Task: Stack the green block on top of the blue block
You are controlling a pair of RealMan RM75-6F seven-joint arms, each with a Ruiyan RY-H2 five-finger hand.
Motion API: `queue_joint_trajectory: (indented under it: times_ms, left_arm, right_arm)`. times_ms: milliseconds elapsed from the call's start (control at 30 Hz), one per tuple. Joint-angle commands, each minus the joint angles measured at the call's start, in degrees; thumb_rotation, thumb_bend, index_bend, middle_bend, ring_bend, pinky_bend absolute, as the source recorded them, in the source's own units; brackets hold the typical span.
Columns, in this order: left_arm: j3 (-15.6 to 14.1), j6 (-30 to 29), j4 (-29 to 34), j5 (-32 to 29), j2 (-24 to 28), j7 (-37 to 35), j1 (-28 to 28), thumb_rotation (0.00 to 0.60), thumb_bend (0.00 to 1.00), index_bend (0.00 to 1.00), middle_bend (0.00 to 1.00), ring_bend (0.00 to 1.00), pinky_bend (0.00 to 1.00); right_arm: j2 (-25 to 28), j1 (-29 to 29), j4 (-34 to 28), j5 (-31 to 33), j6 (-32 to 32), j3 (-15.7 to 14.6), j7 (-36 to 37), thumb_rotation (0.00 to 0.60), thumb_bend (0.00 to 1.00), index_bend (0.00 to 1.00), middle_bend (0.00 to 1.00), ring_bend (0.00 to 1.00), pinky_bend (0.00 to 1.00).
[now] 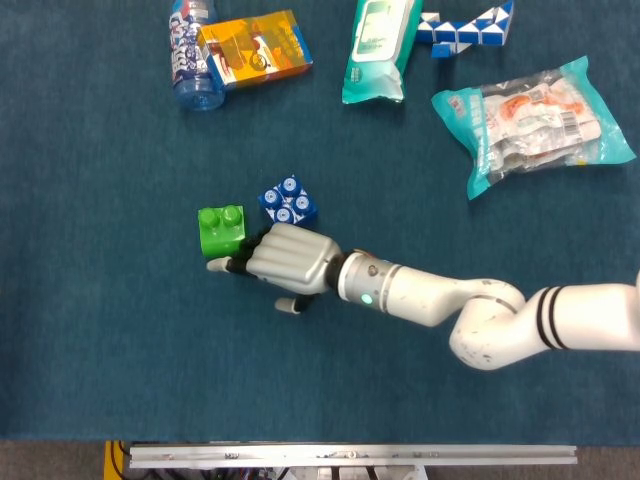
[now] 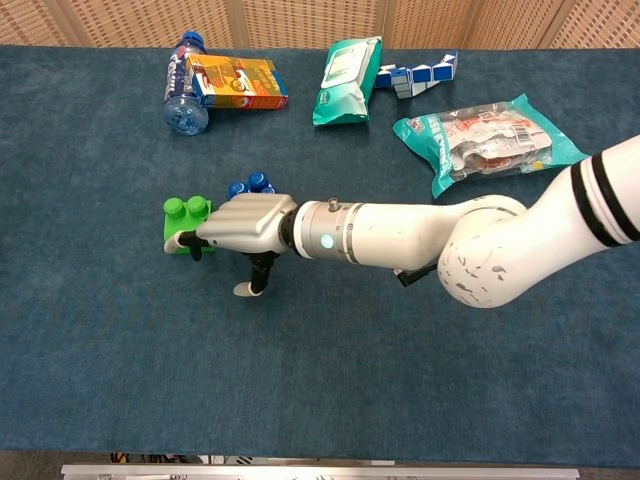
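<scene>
Head view, right hand [image 1: 288, 260] fingers [image 1: 222, 264] touching green block [image 1: 221, 230] near side

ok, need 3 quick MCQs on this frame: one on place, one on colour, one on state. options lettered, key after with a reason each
1. Where does the green block lie relative to the blue block in the head view?
A. Stacked on it
B. Left of it and a little lower
C. Right of it, by the snack bag

2. What colour is the carton lying beside the water bottle?
A. Orange
B. Purple
C. White

3. What is the right hand doing?
A. Holding the blue block aloft
B. Resting by the wipes pack
C. Reaching at the green block on the table

Key
1. B: both blocks sit on the table, green to the left.
2. A: its printed face is orange.
3. C: its fingertips are at the block's lower edge; whether they grip is unclear.
</scene>
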State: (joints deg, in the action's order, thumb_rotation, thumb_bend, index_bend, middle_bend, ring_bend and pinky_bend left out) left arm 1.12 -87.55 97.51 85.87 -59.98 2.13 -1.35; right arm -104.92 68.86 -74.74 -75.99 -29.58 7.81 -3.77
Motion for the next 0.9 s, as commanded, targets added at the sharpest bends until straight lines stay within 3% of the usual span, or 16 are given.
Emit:
queue_joint_trajectory:
  times_ms: [33,367,900]
  left_arm:
    - [0.1,-0.05,-0.14,-0.1,0.07,-0.25,0.02,0.6,0.15,0.08,0.09,0.1,0.1]
    - [0.2,-0.07,-0.4,-0.18,0.26,-0.9,0.1,0.6,0.15,0.08,0.09,0.1,0.1]
    - [-0.23,-0.43,-0.11,1.16,0.4,-1.19,0.2,0.6,0.15,0.08,0.09,0.1,0.1]
  right_arm:
    - [-2.37,0.81,2.3,-2.33,-0.27,0.9,3.38,0.6,0.29,0.06,0.24,0.16,0.26]
    - [-6.81,3.91,8.69,-8.19,-1.98,2.01,9.07,0.6,0.29,0.06,0.24,0.16,0.26]
    - [1.57,-0.08,0.67,-8.64,-4.69,-1.62,7.95,0.6,0.29,0.06,0.24,0.16,0.26]
